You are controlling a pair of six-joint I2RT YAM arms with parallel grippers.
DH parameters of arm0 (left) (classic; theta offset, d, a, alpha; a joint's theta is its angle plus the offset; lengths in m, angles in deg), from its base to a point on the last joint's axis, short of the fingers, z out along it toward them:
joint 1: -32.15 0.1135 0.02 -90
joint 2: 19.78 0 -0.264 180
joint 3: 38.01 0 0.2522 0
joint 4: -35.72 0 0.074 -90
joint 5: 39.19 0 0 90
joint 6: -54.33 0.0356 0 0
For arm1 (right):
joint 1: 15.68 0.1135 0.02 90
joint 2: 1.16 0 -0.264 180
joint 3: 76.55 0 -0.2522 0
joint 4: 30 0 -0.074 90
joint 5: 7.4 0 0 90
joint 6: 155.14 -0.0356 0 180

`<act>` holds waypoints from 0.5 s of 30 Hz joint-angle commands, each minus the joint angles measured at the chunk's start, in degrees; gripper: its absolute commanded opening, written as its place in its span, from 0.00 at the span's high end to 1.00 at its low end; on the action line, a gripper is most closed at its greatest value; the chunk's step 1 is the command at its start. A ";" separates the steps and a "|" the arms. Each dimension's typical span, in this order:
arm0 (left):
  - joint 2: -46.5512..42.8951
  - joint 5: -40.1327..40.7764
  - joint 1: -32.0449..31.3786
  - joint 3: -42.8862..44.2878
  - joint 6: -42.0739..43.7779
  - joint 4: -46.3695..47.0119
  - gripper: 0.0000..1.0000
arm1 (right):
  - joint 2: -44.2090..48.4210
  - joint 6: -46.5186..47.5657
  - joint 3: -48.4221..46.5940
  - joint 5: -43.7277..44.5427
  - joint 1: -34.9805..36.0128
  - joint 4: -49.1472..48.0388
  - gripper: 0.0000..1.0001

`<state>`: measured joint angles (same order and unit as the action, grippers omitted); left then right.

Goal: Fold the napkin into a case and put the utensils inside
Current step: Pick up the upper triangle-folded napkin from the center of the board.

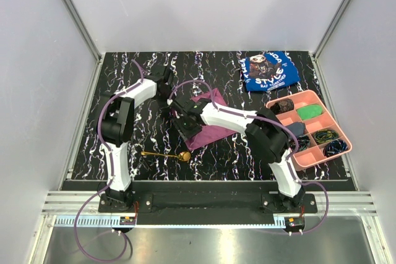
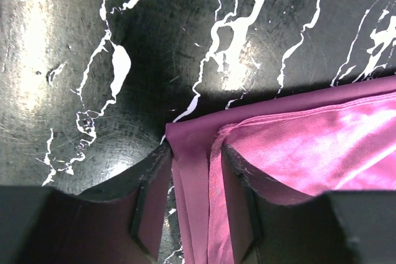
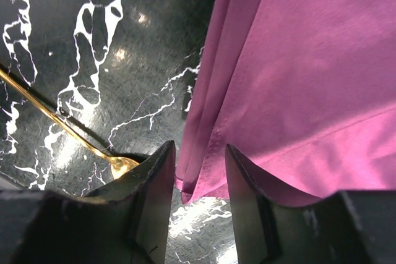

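Note:
The plum-purple napkin (image 1: 210,133) lies folded in layers on the black marbled table, mostly under my two arms. My left gripper (image 1: 167,94) is at its far left corner. In the left wrist view the gripper (image 2: 195,146) is narrowly open and straddles the layered edge of the napkin (image 2: 309,146). My right gripper (image 1: 185,129) is at the near left corner. In the right wrist view it (image 3: 199,149) is narrowly open with the corner of the napkin (image 3: 297,78) between its tips. The gold spoon (image 1: 164,154) lies just in front; it also shows in the right wrist view (image 3: 62,119).
A blue cloth with white lettering (image 1: 269,70) lies at the back right. A pink compartment tray (image 1: 291,95) with several small items stands at the right edge. Grey walls enclose the table on three sides.

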<state>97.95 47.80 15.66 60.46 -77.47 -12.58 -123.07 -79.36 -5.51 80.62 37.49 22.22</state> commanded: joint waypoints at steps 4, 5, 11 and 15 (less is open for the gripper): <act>1.45 1.34 -0.12 -0.15 0.84 2.02 0.62 | -0.70 -0.46 1.15 3.91 1.94 -0.93 0.54; 1.53 1.16 -0.12 -0.24 0.84 2.11 0.62 | -1.05 -0.37 1.24 4.26 1.94 -0.84 0.54; 1.54 0.37 0.05 -0.68 1.37 2.99 0.63 | -4.74 0.33 1.51 9.27 3.60 0.12 0.54; 0.92 -0.60 0.58 -1.30 1.72 2.90 0.57 | -6.23 -0.02 1.42 14.10 4.58 1.01 0.54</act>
<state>98.19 47.52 15.72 60.46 -76.94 -11.34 -125.30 -79.45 -4.68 88.25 40.65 21.54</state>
